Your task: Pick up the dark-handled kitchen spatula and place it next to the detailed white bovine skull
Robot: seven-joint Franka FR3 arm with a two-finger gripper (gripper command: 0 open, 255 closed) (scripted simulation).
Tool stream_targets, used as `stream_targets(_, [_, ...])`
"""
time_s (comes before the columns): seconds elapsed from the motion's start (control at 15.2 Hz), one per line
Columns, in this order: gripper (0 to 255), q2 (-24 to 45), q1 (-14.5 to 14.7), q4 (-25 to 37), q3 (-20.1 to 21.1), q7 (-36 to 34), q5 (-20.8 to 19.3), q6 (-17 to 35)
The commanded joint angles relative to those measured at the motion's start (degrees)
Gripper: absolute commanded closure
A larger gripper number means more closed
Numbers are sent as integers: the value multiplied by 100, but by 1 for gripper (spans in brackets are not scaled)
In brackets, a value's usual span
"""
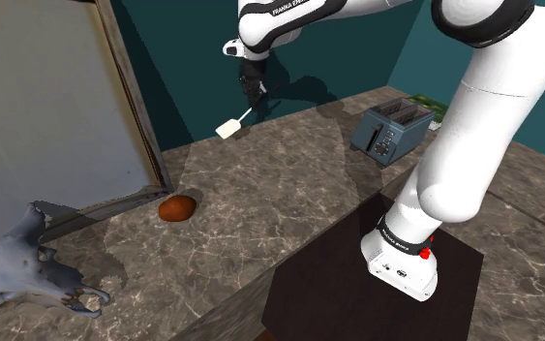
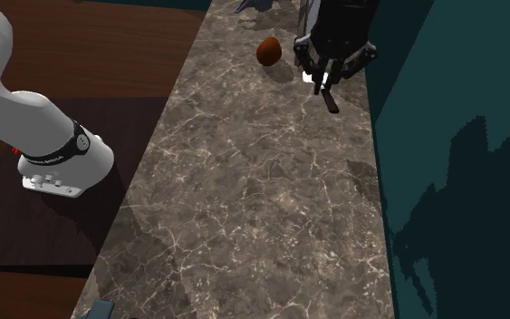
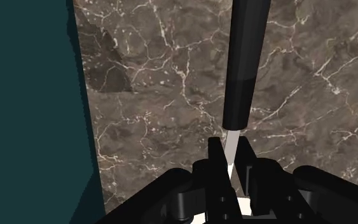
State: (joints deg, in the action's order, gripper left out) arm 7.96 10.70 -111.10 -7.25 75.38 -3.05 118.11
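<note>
My gripper (image 1: 252,95) hangs above the far edge of the marble counter (image 1: 289,184), close to the teal wall. It is shut on the spatula (image 1: 229,127), whose white blade sticks out below and to the shoulder view's left of the fingers. In the wrist view the fingers (image 3: 215,159) clasp the white neck, and the black handle (image 3: 244,63) runs away from the gripper (image 3: 233,164) over the marble. The second exterior view shows the gripper (image 2: 329,71) with the dark handle (image 2: 331,98) pointing out of it. The grey-white bovine skull (image 1: 23,271) lies at the shoulder view's lower left.
A brown rounded object (image 1: 176,207) (image 2: 268,52) sits on the counter between gripper and skull. A grey-blue toaster (image 1: 391,131) stands at the back right. A framed panel (image 1: 57,107) leans behind the skull. The arm's dark stand (image 1: 357,291) fills the lower right.
</note>
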Motion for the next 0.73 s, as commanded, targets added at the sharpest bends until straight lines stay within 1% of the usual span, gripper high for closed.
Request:
stream_targets(0.0, [255,-191,150,-279,104,-279,-39,75])
stream_targets(0.33, [255,-585,499,-770,396,-945,-87,133])
stream_targets(0.66, [255,-858,843,-1095,728,-1619,-79,145])
